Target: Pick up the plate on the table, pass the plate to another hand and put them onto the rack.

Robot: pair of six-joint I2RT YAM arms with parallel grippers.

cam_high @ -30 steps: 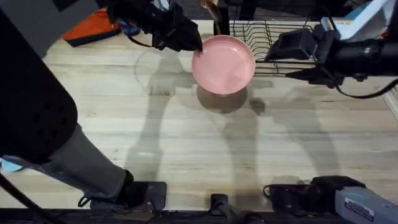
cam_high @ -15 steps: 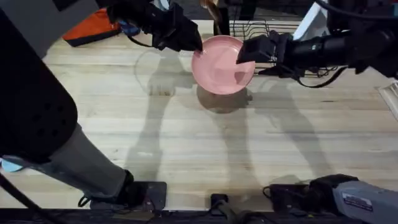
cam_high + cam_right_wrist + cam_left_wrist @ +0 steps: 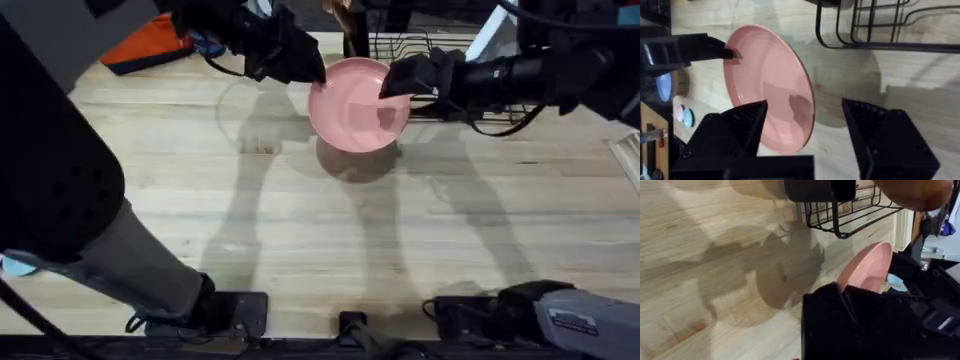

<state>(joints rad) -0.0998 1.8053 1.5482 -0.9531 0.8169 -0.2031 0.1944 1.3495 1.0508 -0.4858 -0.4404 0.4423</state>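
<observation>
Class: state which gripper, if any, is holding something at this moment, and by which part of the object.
The left gripper holds the pink plate by its rim, lifted above the table. The right gripper is open, straddling the opposite rim without gripping.

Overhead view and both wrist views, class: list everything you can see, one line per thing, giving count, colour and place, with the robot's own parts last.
plate: one, pink, held up off the table at the far middle, just in front of the rack.
rack: one, black wire, far edge of the table, right of middle.
table: one, light wood planks, under everything.
orange object: one, orange with dark parts, far left corner; what it is cannot be told.
left end effector: one, black, shut on the plate's left rim.
right end effector: one, black, fingers open, one on each side of the plate's right rim.
</observation>
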